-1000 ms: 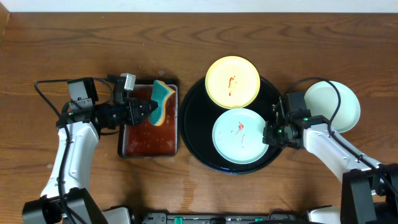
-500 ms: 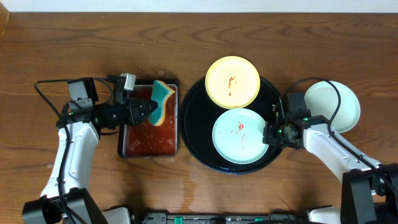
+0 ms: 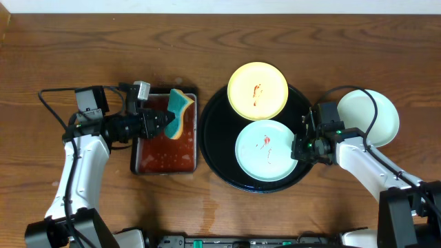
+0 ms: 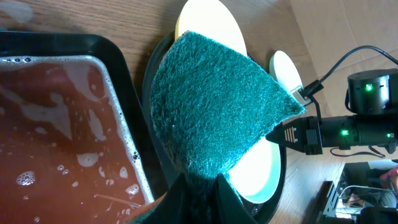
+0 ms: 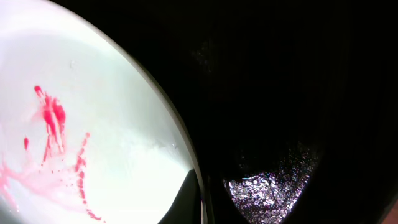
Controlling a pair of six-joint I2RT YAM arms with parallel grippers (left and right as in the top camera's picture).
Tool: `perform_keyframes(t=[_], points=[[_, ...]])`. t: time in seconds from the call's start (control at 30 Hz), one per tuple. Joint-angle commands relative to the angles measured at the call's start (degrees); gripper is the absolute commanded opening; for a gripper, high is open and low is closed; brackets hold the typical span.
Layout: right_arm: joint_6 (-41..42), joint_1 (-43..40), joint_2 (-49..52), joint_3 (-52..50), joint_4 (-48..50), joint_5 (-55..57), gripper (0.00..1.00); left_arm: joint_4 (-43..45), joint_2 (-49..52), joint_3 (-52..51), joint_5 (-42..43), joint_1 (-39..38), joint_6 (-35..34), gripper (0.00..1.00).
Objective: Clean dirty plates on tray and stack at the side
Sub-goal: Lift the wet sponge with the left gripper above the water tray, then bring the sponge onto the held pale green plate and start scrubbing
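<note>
Two smeared plates sit on your tray, the yellow plate far, the mint plate near; a third plate lies to its right. Your right claw, closed, is at the mint plate's right rim; your left claw clamps a sponge over a small tray.

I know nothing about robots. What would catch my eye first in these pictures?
Probably the teal sponge, pinched in the left gripper above a small tray of frothy reddish liquid, left of centre. Next, the big black tray at centre holding a yellow plate and a mint plate, both smeared red, the right gripper shut on the mint plate's rim.
</note>
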Motion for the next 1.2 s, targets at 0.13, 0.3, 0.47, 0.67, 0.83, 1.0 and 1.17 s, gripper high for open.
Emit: perform_keyframes(t=[0.13, 0.3, 0.47, 0.67, 0.83, 1.0, 1.17], points=[[-0.31, 0.50, 0.81, -0.26, 0.02, 0.79, 0.01, -0.09, -0.09, -0.31, 2.03, 0.31, 0.11, 0.07], [-0.31, 0.50, 0.81, -0.26, 0.04, 0.79, 0.01, 0.44, -0.09, -0.31, 0.39, -0.04, -3.50, 0.08], [-0.31, 0.50, 0.81, -0.26, 0.20, 0.76, 0.01, 2.60, -0.09, -0.31, -10.47, -3.56, -11.56, 0.07], [-0.31, 0.50, 0.81, -0.26, 0.22, 0.76, 0.01, 5.09, -0.07, -0.31, -28.48, -12.35, -19.78, 0.08], [-0.31, 0.50, 0.81, -0.26, 0.13, 0.76, 0.01, 6.03, -0.07, -0.31, -45.05, -20.74, -25.35, 0.07], [-0.31, 0.50, 0.81, -0.26, 0.13, 0.76, 0.01, 7.69, -0.07, -0.31, -51.25, -26.40, -25.29, 0.07], [-0.31, 0.50, 0.81, -0.26, 0.15, 0.76, 0.01, 8.31, -0.07, -0.31, -52.46, -28.81, -26.14, 0.08]])
